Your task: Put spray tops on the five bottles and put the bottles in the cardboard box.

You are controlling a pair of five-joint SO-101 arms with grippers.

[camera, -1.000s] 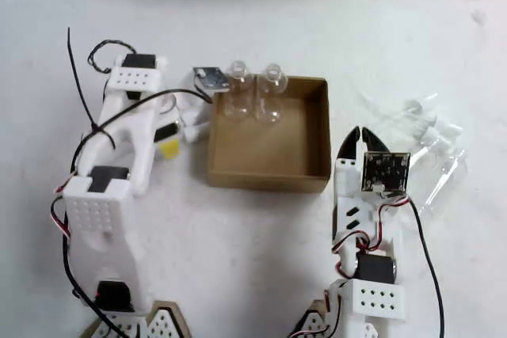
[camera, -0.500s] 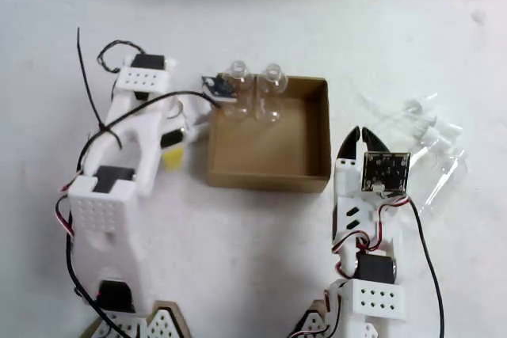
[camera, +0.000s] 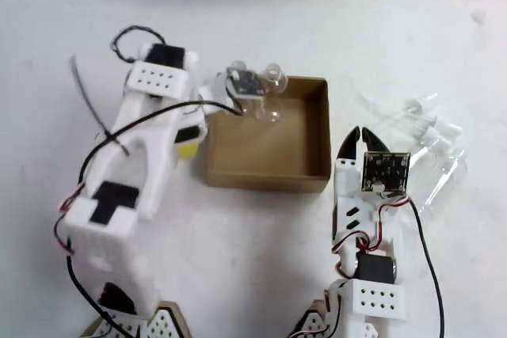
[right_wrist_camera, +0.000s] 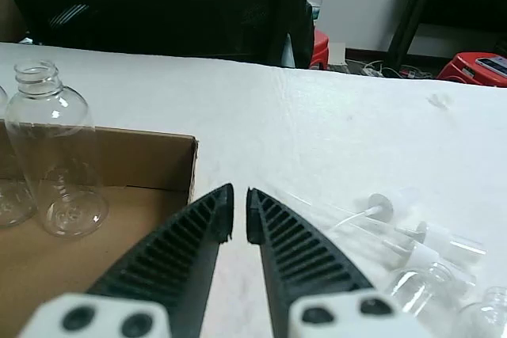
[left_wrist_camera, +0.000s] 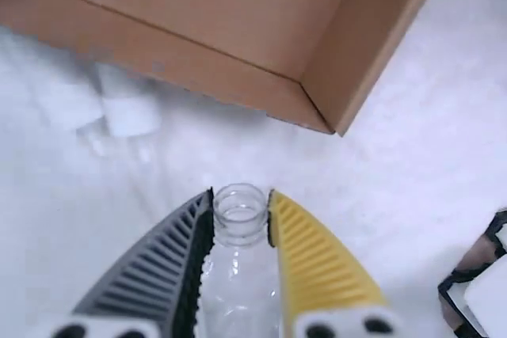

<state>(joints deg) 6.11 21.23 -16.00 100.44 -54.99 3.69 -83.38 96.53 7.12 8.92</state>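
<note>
My left gripper pinches the neck of a clear, uncapped plastic bottle just outside the brown cardboard box. The slick neck could slip, or the bottle could get boxed without a spray top.

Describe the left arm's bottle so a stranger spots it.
Find the cardboard box mid-table; the left end effector is by its near left corner. Its grey and yellow fingers pinch the neck of one clear bottle, while neighbouring bottles stand in the box.

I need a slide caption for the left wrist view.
Left jaws grip an uncapped bottle at its neck, near the box corner.
</note>
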